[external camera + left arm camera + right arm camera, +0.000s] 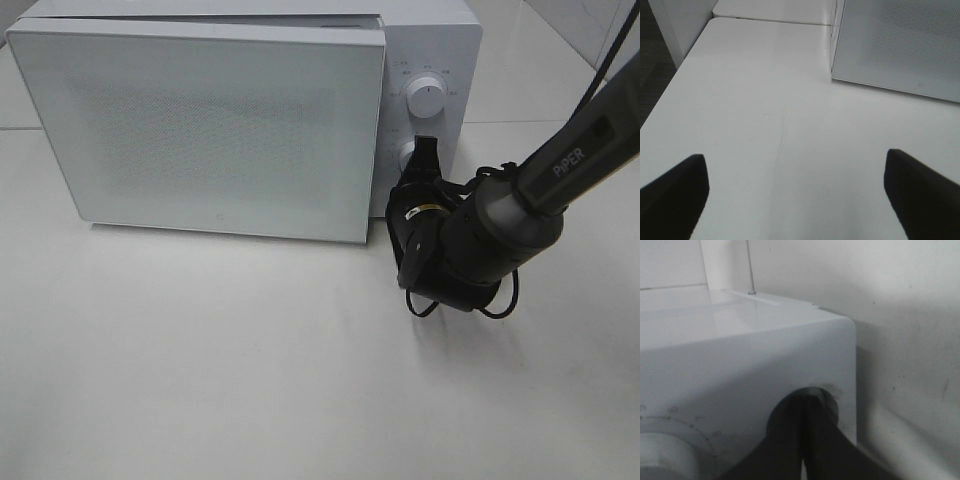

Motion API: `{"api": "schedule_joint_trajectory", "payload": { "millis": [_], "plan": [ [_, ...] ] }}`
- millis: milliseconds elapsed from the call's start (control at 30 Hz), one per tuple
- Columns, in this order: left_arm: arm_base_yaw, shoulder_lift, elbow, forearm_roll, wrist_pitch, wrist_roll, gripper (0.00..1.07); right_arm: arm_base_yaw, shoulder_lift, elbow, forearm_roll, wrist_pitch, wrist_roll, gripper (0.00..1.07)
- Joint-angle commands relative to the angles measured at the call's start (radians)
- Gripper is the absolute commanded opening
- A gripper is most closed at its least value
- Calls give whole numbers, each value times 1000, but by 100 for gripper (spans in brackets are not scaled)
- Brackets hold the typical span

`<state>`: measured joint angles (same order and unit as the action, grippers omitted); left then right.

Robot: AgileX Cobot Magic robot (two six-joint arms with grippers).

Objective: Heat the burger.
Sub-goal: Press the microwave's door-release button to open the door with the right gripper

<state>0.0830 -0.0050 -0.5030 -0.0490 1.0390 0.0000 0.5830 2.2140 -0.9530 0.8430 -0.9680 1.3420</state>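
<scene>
Right end effector: you hold it clenched, tips at the lower knob of the microwave.
Left end effector: yours is released, with bare table beneath it.

White boxy metal microwave: its door carries a fine grey dotted mesh. At three o'clock from the door sits a white round plastic dial, ringed by small grey marks. The matte black right gripper bears a yellow label. The dark grey tubular arm shows white lettering. The glossy off-white tabletop is plain.
</scene>
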Motion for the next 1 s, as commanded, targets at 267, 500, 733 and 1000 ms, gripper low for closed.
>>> {"api": "schedule_joint_trajectory", "payload": {
  "millis": [267, 500, 733, 1000],
  "plan": [
    [-4, -19, 4, -3, -2, 0, 87, -44, 21, -85, -77, -96, -13, 0],
    [-4, -19, 4, -3, -2, 0, 87, -43, -15, -70, -78, -28, -31, 0],
    [-4, -19, 4, -3, -2, 0, 87, -42, -64, -1, -77, -13, -31, 0],
    [-4, -19, 4, -3, -2, 0, 87, -42, -117, 56, -94, 101, -28, 0]
  ]
}}
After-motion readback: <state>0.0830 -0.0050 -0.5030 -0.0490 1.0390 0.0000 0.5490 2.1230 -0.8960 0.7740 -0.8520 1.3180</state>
